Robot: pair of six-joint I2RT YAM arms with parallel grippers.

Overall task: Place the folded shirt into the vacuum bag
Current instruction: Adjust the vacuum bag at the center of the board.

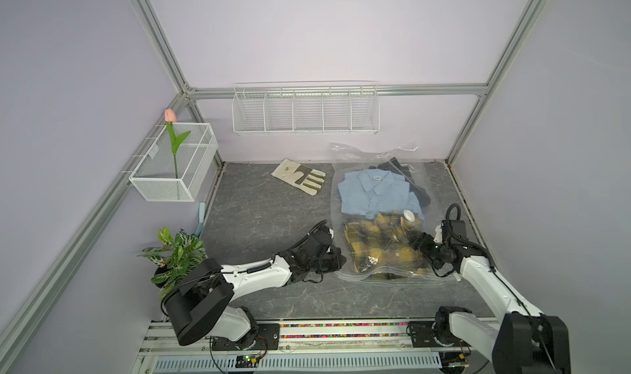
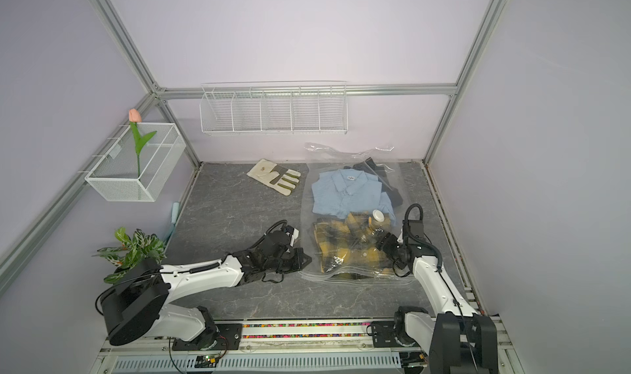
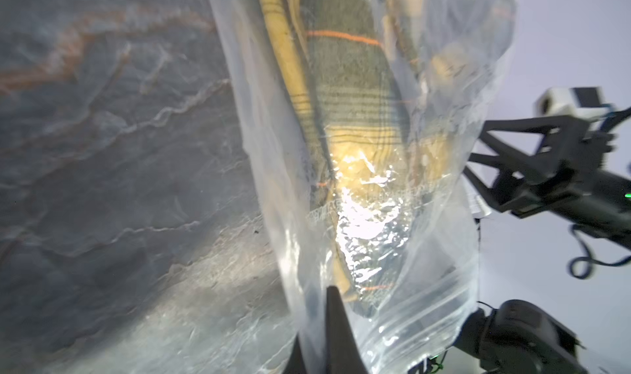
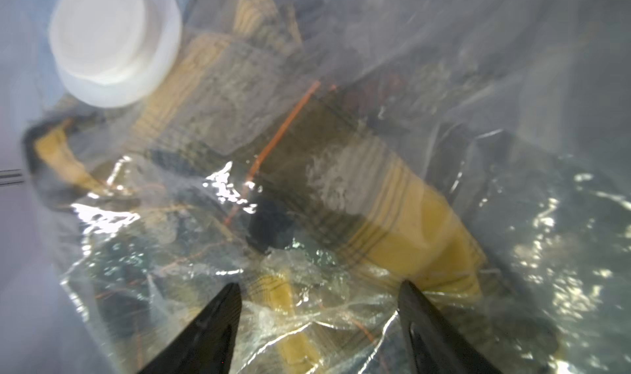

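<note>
in a top view the large clear crinkly plastic vacuum bag (image 1: 339, 218) lies flat on the dark grey marbled tabletop (image 1: 273, 218), its zip-seal strip (image 1: 382, 276) turned toward the robot. the folded yellow-and-black plaid flannel shirt (image 1: 379, 249) sits inside it, just behind that strip, with a light blue button-up shirt (image 1: 372, 193) deeper in. the task's garment therefore looks essentially placed, though close to the mouth. the left gripper (image 1: 341, 259) meets the bag's side edge near the mouth. the right gripper (image 1: 415, 242) is at the shirt's opposite side, near the round white plastic valve (image 1: 409, 215).

in the left wrist view the left gripper (image 3: 321, 328) has its jaws pressed together on the bag's film (image 3: 426, 270). this pinch probably anchors the edge so the slippery plastic does not slide while the shirt (image 3: 358, 116) is nudged inward.

in the right wrist view the right gripper (image 4: 321, 287) has its fingers (image 4: 222, 314) spread wide and clasping nothing, straddling the plaid shirt (image 4: 392, 218) amid wrinkled film. whether they are inside the bag or on top of it i cannot tell. the spread likely suits pushing the fold. the valve (image 4: 109, 41) sits beyond them.
</note>
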